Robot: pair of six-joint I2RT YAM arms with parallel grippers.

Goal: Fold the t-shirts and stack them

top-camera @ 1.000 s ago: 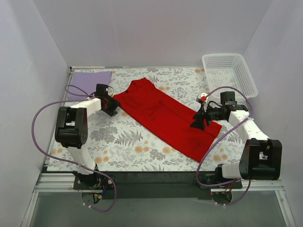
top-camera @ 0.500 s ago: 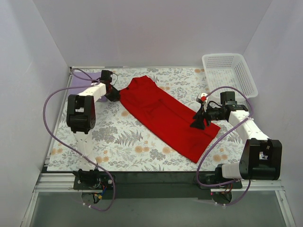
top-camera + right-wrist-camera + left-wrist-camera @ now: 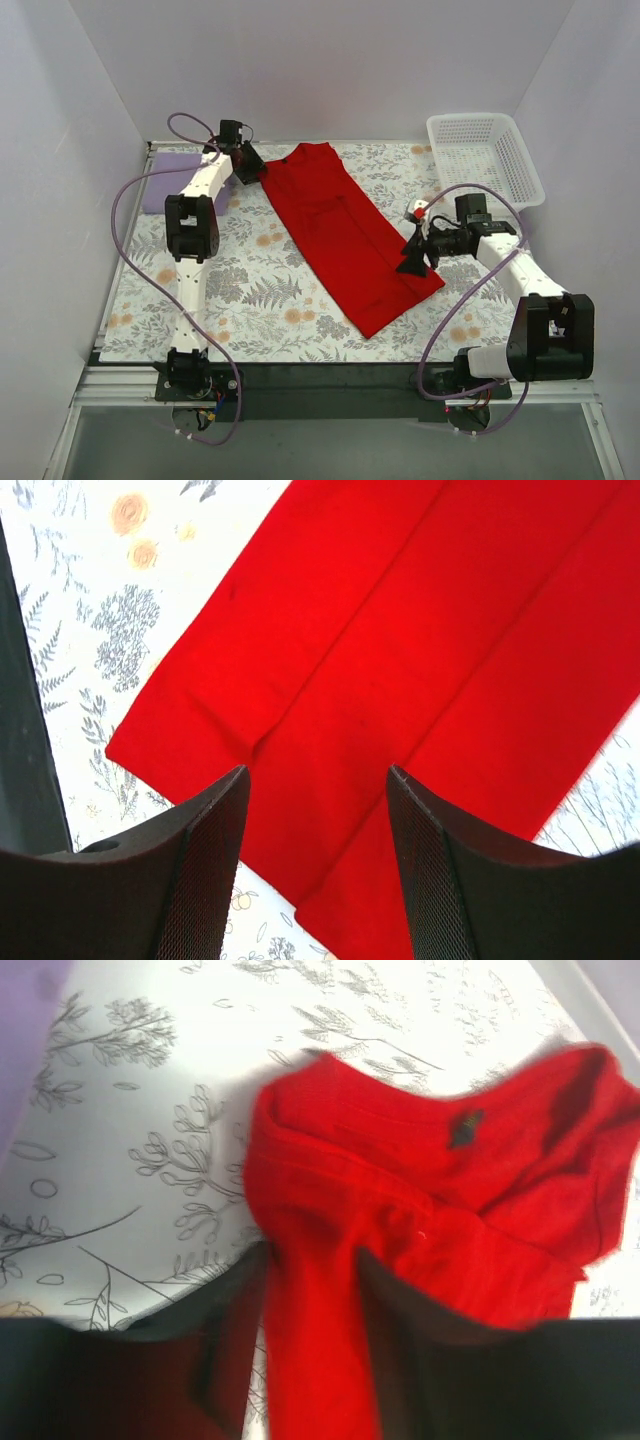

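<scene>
The left pincer [image 3: 312, 1300], just letting go of the red t-shirt [image 3: 345, 235], had dragged its collar rearward, straightening it for folding; the right pincer [image 3: 315, 810] hung apart.

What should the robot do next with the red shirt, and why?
Probably lower the right fingers and pinch the near end of the shirt. It lies in a long strip, the left fingers are opening at its collar end, and the right fingers hang open above the other end. That end held would allow the fold.
</scene>
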